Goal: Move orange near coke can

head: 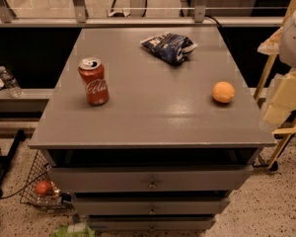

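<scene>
The orange (pixel 223 92) lies on the grey table top (pixel 153 112) near its right edge. The red coke can (pixel 93 81) stands upright on the left side of the table, well apart from the orange. My pale arm comes in at the right edge of the camera view, with the gripper (pixel 282 107) hanging beyond the table's right edge, to the right of the orange and not touching it. Nothing shows in the gripper.
A dark blue snack bag (pixel 168 47) lies at the back middle of the table. A wooden frame (pixel 274 58) stands to the right. A water bottle (pixel 10 81) is on a ledge at left. A wire basket with a reddish fruit (pixel 43 187) sits on the floor at lower left.
</scene>
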